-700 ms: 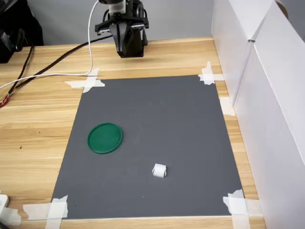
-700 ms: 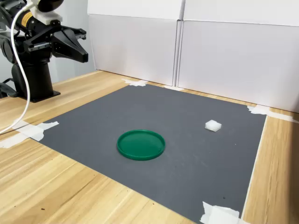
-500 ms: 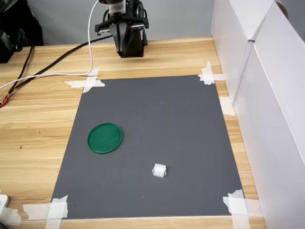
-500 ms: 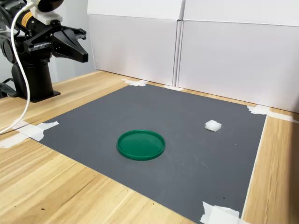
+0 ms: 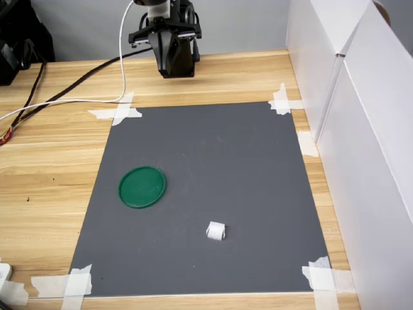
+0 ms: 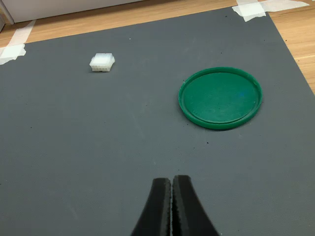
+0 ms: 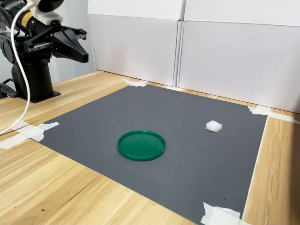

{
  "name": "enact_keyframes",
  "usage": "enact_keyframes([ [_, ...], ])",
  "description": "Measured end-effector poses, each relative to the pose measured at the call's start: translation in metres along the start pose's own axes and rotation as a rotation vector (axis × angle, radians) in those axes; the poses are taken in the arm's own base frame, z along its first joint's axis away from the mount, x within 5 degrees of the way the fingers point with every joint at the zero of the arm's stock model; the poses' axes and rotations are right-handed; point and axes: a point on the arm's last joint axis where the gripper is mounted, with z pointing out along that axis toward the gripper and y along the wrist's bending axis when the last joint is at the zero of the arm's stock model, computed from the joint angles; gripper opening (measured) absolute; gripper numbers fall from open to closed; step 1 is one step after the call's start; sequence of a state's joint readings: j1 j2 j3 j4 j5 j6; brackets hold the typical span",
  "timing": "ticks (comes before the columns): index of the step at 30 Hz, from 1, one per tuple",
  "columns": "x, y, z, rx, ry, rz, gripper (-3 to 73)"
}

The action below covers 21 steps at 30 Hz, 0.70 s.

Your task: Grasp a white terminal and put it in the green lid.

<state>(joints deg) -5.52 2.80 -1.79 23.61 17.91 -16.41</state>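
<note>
On the dark grey mat [image 5: 206,194] taped to the wooden desk [image 5: 51,168], the white terminal [image 5: 215,230] lies alone, well apart from the green lid [image 5: 142,186], which sits toward the first exterior view's left. The gripper [image 6: 171,196] hangs high by the arm's base at the far edge of the desk, its black fingers [image 6: 158,209] pressed together and holding nothing. The step in hand looks like the approach to the terminal, and doing it well probably means parting the fingers wide before descending, centring them over the block, and coming straight down so that neither fingertip nudges it aside. The terminal is a tiny ribbed block of pale, slightly translucent plastic with rounded edges; it is likely light and prone to skidding, though the matte, faintly grainy mat should give it some friction. The lid is a flat, smooth, glossy disc with a low raised rim, a shallow target, so a release close above its middle would suit best.
</note>
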Motion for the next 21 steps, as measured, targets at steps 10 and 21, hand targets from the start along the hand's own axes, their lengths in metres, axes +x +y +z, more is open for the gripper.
enact_keyframes([
  [10, -0.003, 0.001, 0.007, -0.006, 0.128, -0.073, -1.5],
  [21, -0.031, 0.005, 0.018, -0.03, 0.265, -0.077, -1.5],
])
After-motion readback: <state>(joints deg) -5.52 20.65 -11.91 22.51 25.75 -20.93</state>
